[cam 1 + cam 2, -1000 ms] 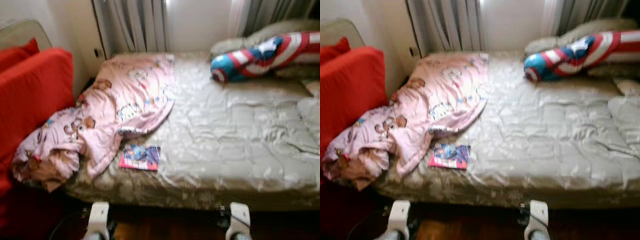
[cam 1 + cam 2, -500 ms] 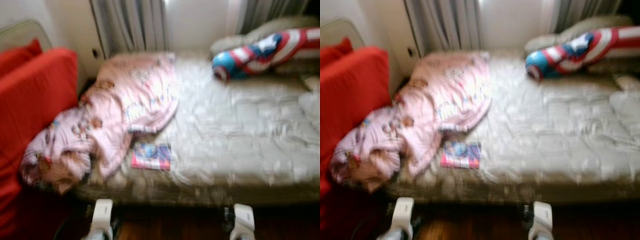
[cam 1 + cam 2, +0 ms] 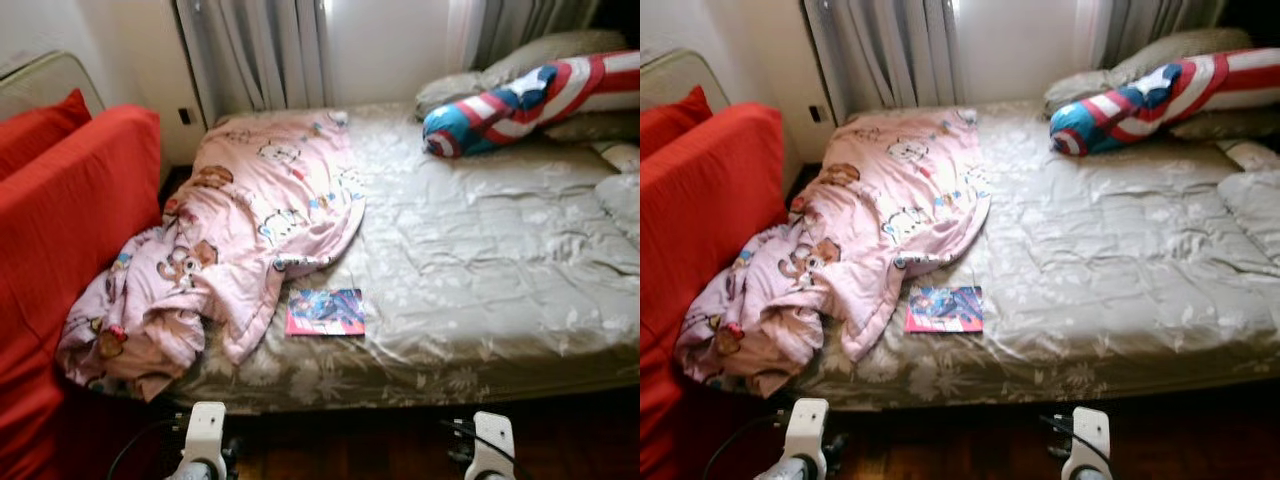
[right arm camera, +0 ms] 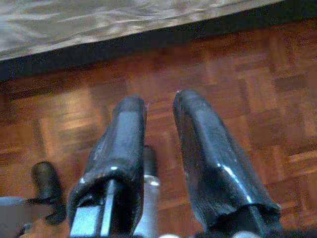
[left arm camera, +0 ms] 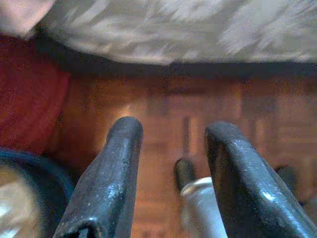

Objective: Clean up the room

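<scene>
1. Left eye view: a bed (image 3: 500,270) with a grey-gold quilted cover spans the frame; its right side is cut off by the picture edge.
2. A pink cartoon-print blanket (image 3: 240,240) lies crumpled from 12 o'clock to 8 o'clock on the bed, spilling over the near corner beside a red sofa (image 3: 70,220).
3. A thin magazine (image 3: 325,312) lies flat near the bed's front edge, at 4 o'clock from the blanket and just clear of its hem.
4. A red, white and blue bolster pillow (image 3: 530,100) rests at 2 o'clock against grey pillows (image 3: 520,62), partly cut off.
5. Left wrist view: the left gripper (image 5: 171,163) hangs over parquet floor (image 5: 163,104), fingers well apart, holding nothing; the picture is blurred.
6. Right wrist view: the right gripper (image 4: 158,134) hangs likewise, fingers narrowly parted and empty.
</scene>
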`<state>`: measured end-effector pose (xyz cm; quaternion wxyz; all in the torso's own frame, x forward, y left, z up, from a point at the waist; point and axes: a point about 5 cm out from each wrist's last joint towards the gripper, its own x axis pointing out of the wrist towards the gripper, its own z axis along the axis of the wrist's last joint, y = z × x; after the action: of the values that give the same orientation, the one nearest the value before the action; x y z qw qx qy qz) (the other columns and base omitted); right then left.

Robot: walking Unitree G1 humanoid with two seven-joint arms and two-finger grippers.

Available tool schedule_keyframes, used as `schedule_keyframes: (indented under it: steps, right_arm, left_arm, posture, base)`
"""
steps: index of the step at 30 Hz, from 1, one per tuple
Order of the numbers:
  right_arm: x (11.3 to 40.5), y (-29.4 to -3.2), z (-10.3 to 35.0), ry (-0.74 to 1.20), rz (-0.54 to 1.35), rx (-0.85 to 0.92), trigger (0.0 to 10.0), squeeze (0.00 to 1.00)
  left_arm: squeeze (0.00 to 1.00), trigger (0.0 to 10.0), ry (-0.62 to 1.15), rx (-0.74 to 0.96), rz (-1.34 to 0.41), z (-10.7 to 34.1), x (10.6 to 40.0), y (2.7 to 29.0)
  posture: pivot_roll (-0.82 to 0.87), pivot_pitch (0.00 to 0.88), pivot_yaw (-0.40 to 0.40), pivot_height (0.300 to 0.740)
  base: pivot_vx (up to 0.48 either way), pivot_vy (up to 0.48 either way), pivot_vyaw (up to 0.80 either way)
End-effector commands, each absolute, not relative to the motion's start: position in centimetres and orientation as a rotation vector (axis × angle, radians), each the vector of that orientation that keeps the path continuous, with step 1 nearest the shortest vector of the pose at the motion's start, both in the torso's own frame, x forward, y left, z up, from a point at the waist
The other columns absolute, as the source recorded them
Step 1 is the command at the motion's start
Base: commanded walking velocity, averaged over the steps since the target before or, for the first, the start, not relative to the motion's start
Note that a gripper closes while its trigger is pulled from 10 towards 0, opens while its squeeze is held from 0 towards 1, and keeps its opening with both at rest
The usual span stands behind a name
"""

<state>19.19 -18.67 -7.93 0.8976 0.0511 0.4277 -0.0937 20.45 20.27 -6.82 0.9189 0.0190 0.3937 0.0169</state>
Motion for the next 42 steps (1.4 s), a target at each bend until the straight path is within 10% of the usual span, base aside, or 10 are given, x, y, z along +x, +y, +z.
schedule_keyframes:
  steps: [1,42]
  right_arm:
    - [18.87,-18.96,-8.05,0.894,-0.201,0.105,10.0,0.0]
    - [18.83,-19.23,-8.02,0.89,-0.192,0.085,10.0,0.0]
  left_arm:
    - [0.0,10.0,0.818,0.043,0.031,-6.89,20.44,20.09]
    - [0.0,10.0,0.837,0.0,0.014,-7.08,20.28,19.65]
  posture:
    - [0.0,0.0,0.037,0.74]
    - [-0.01,0.0,0.022,0.74]
  base:
    - [0.0,0.33,0.0]
    - [0.0,0.095,0.0]
